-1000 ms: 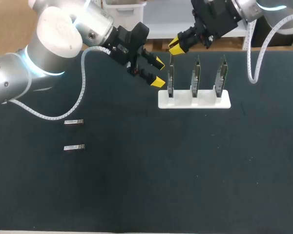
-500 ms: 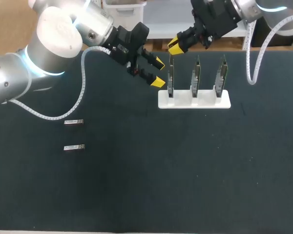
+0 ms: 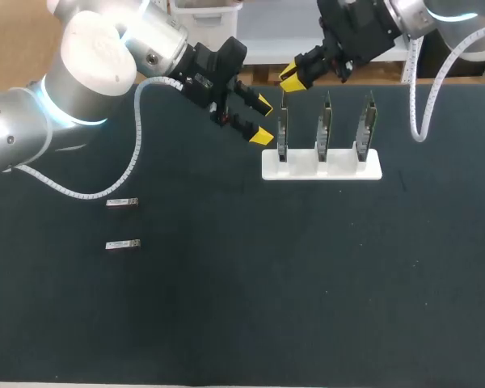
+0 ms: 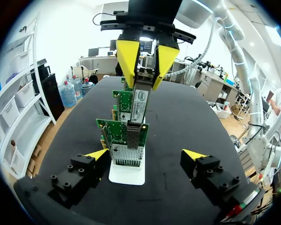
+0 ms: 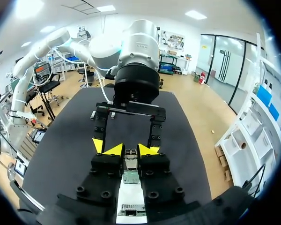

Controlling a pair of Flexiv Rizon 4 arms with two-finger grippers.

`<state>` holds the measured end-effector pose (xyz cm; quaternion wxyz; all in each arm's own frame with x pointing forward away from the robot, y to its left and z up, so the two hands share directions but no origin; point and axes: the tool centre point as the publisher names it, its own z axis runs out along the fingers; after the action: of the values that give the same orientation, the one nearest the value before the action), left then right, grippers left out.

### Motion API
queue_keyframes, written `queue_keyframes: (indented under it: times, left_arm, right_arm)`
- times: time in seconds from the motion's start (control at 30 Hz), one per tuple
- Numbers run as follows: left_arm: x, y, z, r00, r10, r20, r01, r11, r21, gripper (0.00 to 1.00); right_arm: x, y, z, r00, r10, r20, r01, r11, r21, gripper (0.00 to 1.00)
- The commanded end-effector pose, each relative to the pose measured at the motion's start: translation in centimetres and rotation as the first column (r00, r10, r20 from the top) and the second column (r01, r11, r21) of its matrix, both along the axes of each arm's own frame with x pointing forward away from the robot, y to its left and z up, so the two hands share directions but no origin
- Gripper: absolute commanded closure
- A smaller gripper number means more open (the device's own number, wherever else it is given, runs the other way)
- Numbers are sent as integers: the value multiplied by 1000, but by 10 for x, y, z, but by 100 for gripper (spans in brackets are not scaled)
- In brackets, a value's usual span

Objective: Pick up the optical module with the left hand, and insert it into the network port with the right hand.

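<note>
The optical module (image 4: 139,101) is off the desk (image 3: 307,283), pinched near its upper end by the right jaws, whose yellow tips press it from two sides. It hangs upright with its lower end just at the top edge of the leftmost card (image 3: 282,131) in the white stand (image 3: 321,167). In the head view this sits at the upper middle of the frame, where the right arm (image 3: 372,28) comes in from the upper right corner. Whether the module's end touches that card's network port (image 4: 127,151) I cannot tell. The stand holds three green cards upright in a row, the middle card (image 3: 326,125) and the right card (image 3: 367,121) standing untouched. The left arm (image 3: 89,77) comes in from the left edge of the frame, and the left jaws are spread wide and hold nothing, their tips just left of the leftmost card and apart from it. In the left wrist view the stand and its cards lie ahead of the spread fingers, with the module above the nearest card. In the right wrist view the card and stand lie under the pressed tips, with the left arm ahead. At the left of the head view's frame an upper spare module (image 3: 122,202) and a lower spare module (image 3: 122,244) lie flat on the desk, well apart from the stand
</note>
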<state>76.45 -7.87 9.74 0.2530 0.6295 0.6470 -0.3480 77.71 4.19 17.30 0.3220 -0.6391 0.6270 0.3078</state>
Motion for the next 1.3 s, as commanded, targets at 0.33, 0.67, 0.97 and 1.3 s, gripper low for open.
queue_keyframes:
  times: [0.33, 0.67, 0.97, 1.3]
  left_arm:
    - [0, 0, 0, 1000, 1, 0, -1, 1000, 3, 0]
    - [0, 0, 0, 1000, 1, 0, -1, 1000, 3, 0]
    - [0, 0, 0, 1000, 1, 0, -1, 1000, 3, 0]
    - [0, 0, 0, 1000, 1, 0, -1, 1000, 3, 0]
  right_arm:
    - [-4, 0, -1, 1000, -14, 4, 14, 1000, 3, 100]
    - [-4, -1, -2, 1000, -25, 5, 25, 1000, -2, 100]
    - [-4, -1, -1, 999, -36, 9, 36, 999, 2, 100]
    - [-3, -1, 5, 999, -36, 27, 35, 999, 9, 100]
